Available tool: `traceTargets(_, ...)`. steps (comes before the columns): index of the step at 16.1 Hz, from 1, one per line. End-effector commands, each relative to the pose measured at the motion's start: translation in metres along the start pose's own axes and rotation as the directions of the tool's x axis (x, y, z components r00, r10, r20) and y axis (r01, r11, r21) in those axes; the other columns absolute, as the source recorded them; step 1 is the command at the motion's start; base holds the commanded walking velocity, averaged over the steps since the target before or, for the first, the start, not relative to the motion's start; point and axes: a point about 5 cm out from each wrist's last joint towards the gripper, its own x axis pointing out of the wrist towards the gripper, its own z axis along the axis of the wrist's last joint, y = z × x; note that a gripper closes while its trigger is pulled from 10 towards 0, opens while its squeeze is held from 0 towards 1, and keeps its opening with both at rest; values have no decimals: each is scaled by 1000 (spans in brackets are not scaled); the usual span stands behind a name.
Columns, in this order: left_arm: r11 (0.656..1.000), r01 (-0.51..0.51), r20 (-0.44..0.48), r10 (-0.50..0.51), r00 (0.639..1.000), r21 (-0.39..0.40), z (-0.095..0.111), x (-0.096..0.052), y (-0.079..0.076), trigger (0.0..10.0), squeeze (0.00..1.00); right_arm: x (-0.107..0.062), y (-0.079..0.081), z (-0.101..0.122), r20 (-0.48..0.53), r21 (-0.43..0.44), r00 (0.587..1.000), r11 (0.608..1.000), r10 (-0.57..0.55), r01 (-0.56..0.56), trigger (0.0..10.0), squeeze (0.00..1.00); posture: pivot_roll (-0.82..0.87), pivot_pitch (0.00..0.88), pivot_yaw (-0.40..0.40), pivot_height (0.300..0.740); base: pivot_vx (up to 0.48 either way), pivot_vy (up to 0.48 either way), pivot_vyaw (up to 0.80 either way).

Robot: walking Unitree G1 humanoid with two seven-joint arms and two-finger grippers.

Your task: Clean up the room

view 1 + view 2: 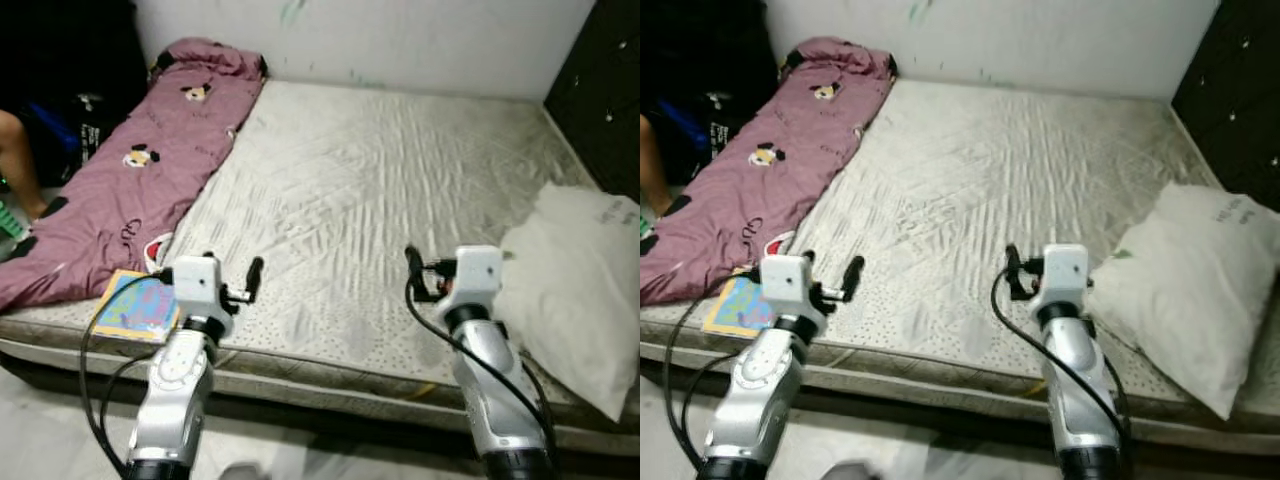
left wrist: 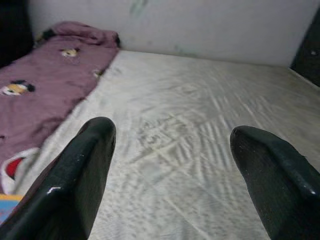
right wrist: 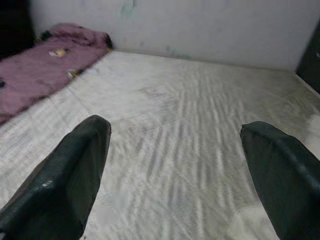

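A: Where are the arms?
B: Both raised over the bed's [image 1: 330, 375] near edge. Left gripper [image 2: 170, 165] and right gripper [image 3: 175, 165] have fingers spread wide, holding nothing.
A: What lies beyond them?
B: Bare mattress ahead to the wall. A pink blanket [image 1: 130, 170] lies beyond the left fingers, a colourful book [image 1: 140, 305] just beside them at the edge. A white pillow [image 1: 580, 290] sits outside the right fingers.

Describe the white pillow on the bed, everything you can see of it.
The white pillow is soft, plump and creased, with faint grey print near its upper corner. It lies flat at the bed's right side, one corner hanging past the near edge of the mattress. The right tool hovers just beside it, not touching.
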Motion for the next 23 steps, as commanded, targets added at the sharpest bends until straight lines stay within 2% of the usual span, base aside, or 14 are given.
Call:
traceTargets(1,1000,-24,1,24,1000,5,1,0,4,10000,0,1,2,4,15,-5,1000,1000,12,-12,10000,0,19,0,-15,740,0,0,0)
traceTargets(14,999,-40,-3,40,999,13,2,3,2,10000,0,2,3,4,12,-14,1000,1000,16,-16,10000,0,21,0,-17,740,0,0,0)
traceTargets(23,999,-40,-2,40,999,10,2,3,2,10000,0,2,3,3,6,-20,1000,1000,22,-22,10000,0,21,0,-19,740,0,-267,0)
